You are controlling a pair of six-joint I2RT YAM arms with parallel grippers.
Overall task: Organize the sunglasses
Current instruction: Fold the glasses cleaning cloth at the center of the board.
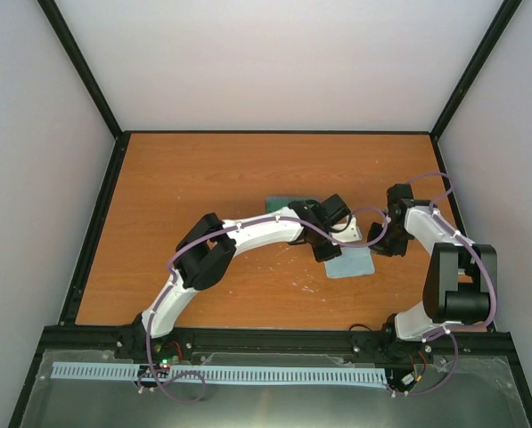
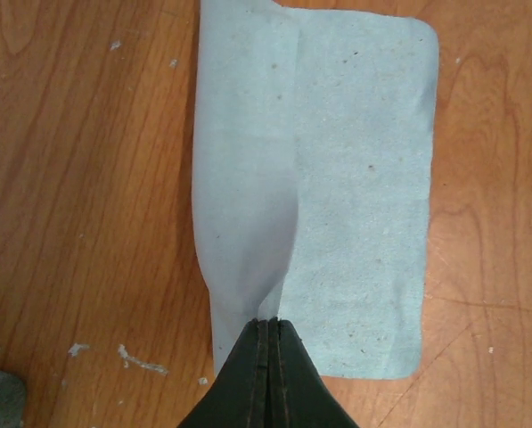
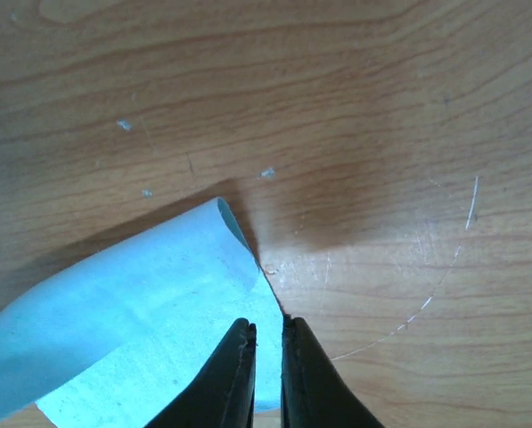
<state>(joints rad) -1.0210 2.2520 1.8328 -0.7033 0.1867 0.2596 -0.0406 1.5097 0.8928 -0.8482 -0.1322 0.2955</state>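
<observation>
Unfortunately the sunglasses do not show in any view; maybe an arm hides them, or they are inside the case, I cannot tell. The work now is on the cloth, which lies just right of the case, near the middle of the table. The left gripper has its fingers pressed together on one edge and holds a fold raised. The right gripper is slightly open at a corner. I judge the step is folding the cloth. Next, both grippers must carry the raised part across evenly, then let go.
</observation>
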